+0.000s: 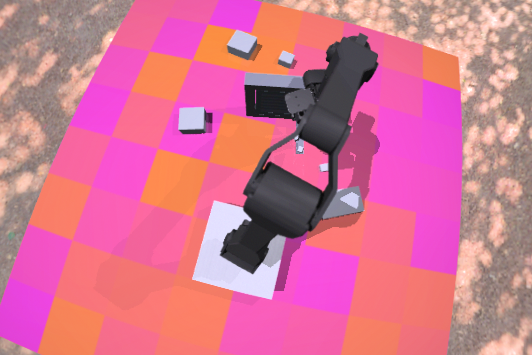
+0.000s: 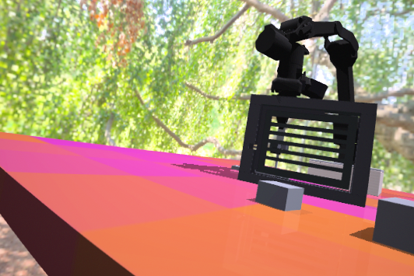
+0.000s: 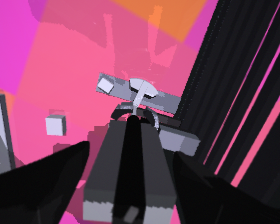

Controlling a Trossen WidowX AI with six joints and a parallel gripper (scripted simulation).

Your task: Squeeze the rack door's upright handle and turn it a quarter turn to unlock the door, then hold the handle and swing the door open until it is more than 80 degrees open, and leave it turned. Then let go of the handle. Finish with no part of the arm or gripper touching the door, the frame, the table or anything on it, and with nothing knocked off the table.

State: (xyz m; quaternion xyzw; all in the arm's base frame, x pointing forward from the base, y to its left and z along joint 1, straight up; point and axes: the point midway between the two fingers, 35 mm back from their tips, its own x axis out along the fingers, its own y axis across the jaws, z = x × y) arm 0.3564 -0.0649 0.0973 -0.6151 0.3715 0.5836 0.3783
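The black parallel-jaw end effector (image 1: 299,113) (image 2: 282,120) (image 3: 132,152) is partly open, gripping nothing, with a finger on either side of the grey split upright handle (image 2: 280,137) (image 3: 96,170). The handle stands on the near side of the dark slatted door (image 2: 307,139), towards its right. Coming from above probably lets the wrist roll turn the handle about its own axis.

The door looks shut in its black rectangular frame (image 1: 272,80) (image 2: 370,151), so the unlocking seems still to do. The fingers should close evenly to press both halves together before the quarter turn; an off-centre squeeze could push the handle sideways.

On the checkered pink-and-orange worktop (image 1: 75,195) (image 2: 117,214) (image 3: 66,50), a larger grey block (image 1: 242,43) (image 2: 394,221) and a small grey block (image 1: 286,58) (image 2: 272,194) lie beyond the frame, apparently out of the swing on the near side.
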